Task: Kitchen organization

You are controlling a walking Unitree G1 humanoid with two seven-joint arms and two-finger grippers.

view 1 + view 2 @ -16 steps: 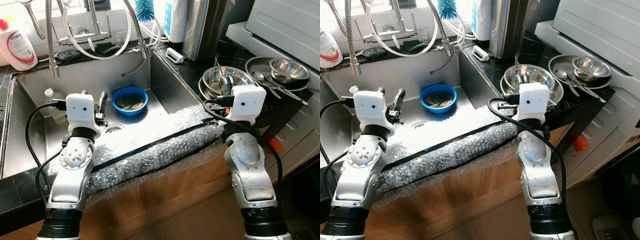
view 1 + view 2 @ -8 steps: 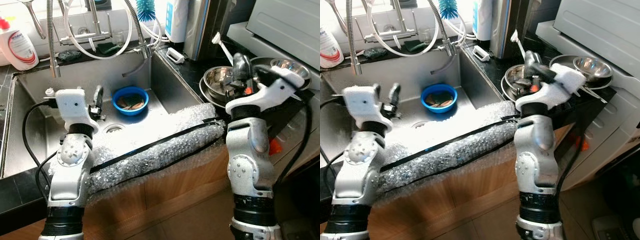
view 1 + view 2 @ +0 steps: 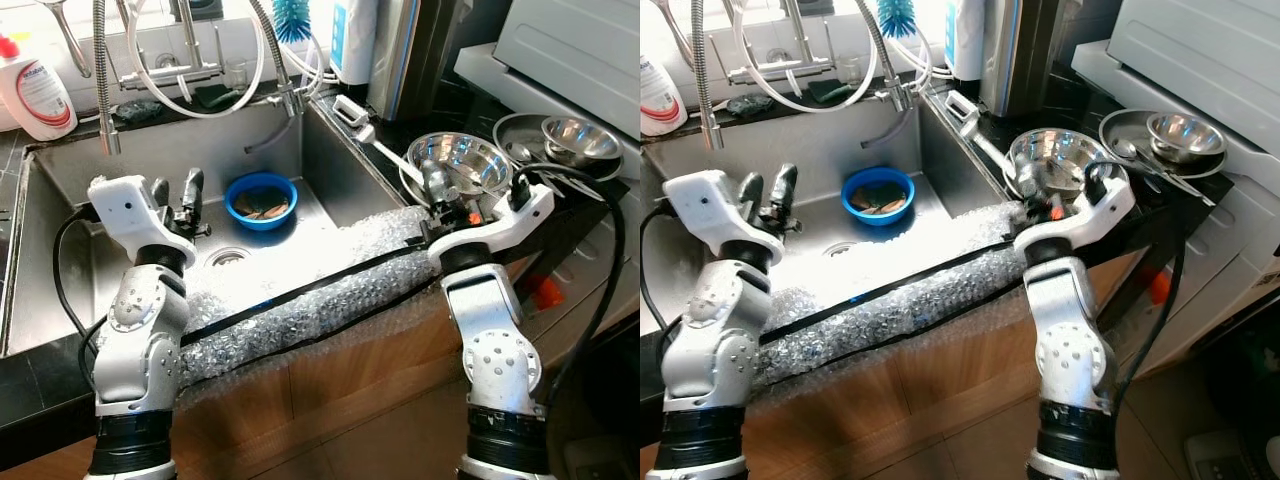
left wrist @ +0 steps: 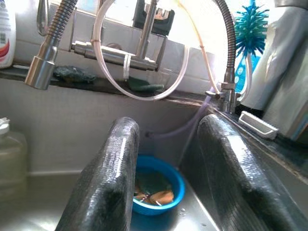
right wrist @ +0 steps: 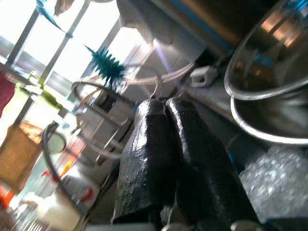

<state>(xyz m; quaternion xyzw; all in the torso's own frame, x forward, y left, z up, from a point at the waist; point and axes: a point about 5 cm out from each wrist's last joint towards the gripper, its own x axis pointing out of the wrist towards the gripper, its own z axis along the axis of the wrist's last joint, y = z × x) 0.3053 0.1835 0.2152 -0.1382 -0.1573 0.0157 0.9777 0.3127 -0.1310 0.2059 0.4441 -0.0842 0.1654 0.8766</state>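
right gripper point(image 3: 432, 186) sits right of centre by the steel bowl point(image 3: 458, 163), fingers pressed together on a thin metal utensil point(image 3: 385, 152). left gripper point(image 3: 176, 192) is left of centre over the sink point(image 3: 60, 215), fingers apart, blue bowl point(image 3: 259, 197) just beyond.

left gripper point(image 4: 166, 178): fingers apart, over sink | blue bowl point(image 4: 161, 190): between them, holding scraps, perhaps food

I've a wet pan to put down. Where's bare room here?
The sink floor is bare right of the blue bowl. The counter right of it is crowded: stacked steel bowls, a plate with utensils.
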